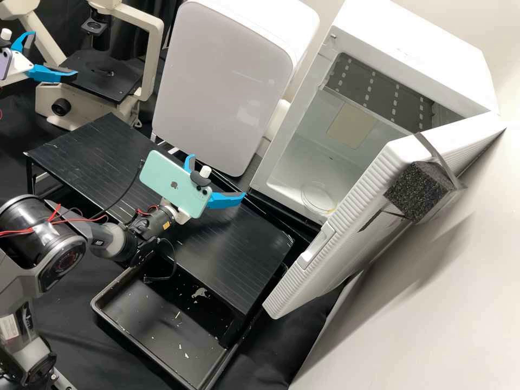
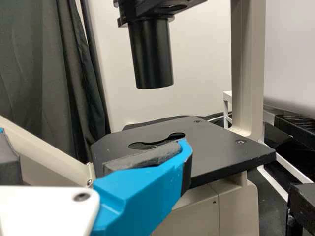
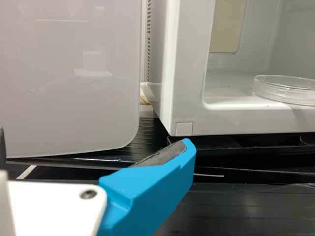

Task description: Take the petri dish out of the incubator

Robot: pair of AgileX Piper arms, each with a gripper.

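Straight to the incubator [image 1: 411,43], open in the high view, door [image 1: 341,254] swung out towards six o'clock, presumably for a clear way in. And there, flat inside near the opening: the petri dish [image 1: 318,200], probably set low and close for an easy reach. Lid apparently on, but hard to be sure through clear plastic.

Now to the right gripper [image 1: 216,176], at about nine o'clock from the dish, well apart; fingers [image 1: 226,200] released, grasping nothing, likely spread for the dish's rim. Next call: out towards three o'clock, in through the opening, gently, with some risk of a bump on the frame or a slip on smooth plastic.

At ten o'clock, by the microscope [image 1: 86,111], the left gripper [image 1: 53,53], fingers also released, perhaps placed out of the way. Strapped to the door, a foam block [image 1: 417,189], maybe for padding. On the mint phone [image 1: 187,199], a logo [image 1: 165,184], unread here.
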